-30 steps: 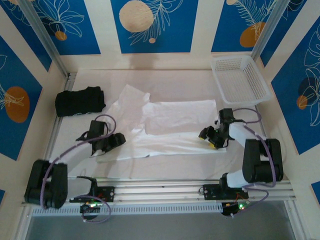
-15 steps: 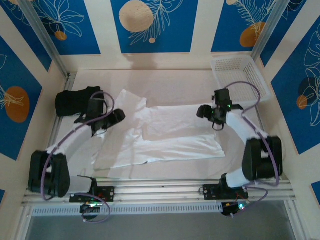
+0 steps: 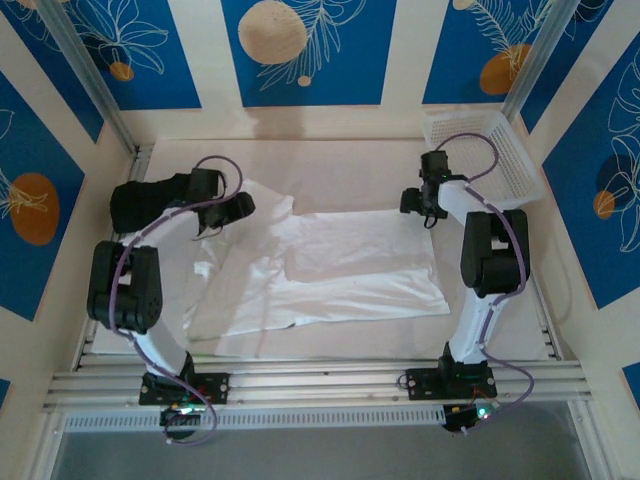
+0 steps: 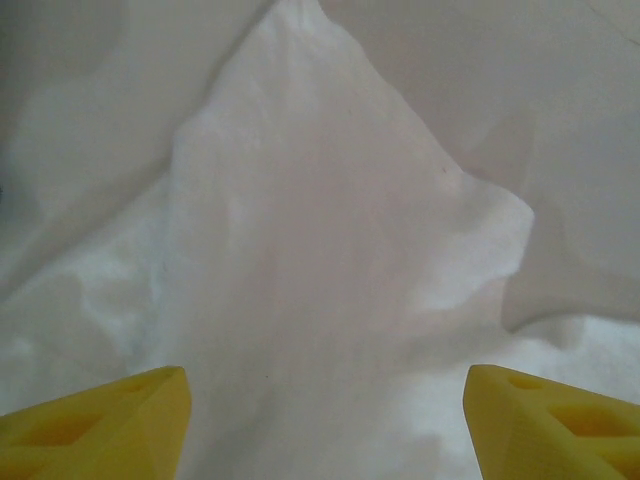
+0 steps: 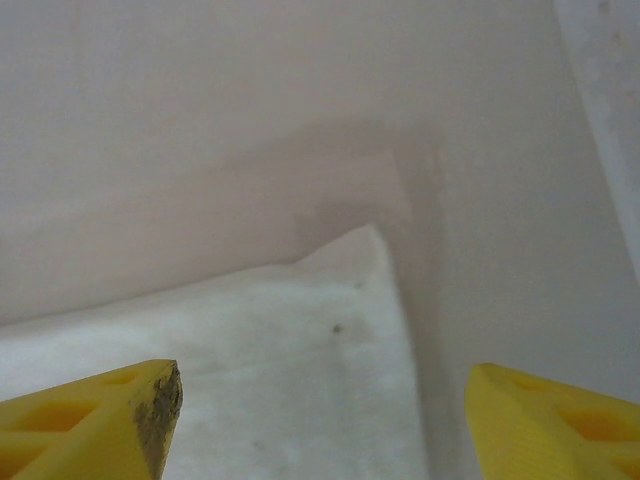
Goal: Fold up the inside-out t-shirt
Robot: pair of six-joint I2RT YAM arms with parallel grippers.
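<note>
Since the inside-out t-shirt (image 3: pixel 340 265) lies spread out, partly doubled over, in the middle of the counter (image 3: pixel 340 165), between the black folded garment (image 3: pixel 145 200) on the left and the white basket (image 3: pixel 500 150) at the far right, we judge the step in hand to be taking hold of its two far corners for the next fold. To do it well, we would bring each claw straight down until one finger slides under the cloth edge. We would pinch every layer that lies there, because the fabric is thin and a single ply would peel away from the rest. We would then lift and carry both corners together, so that the edge stays straight and no new wrinkles set in. The left side needs care, as the black garment sits just beside it. The left claw (image 3: pixel 232 210) stands wide open and holds nothing; it is above a peaked flap of white cloth at the shirt's far left, and we cannot tell whether it touches. The right claw (image 3: pixel 410 203) is likewise wide open and empty, its yellow fingertips (image 5: pixel 100 410) set either side of the shirt's far right corner, which lies flat.
</note>
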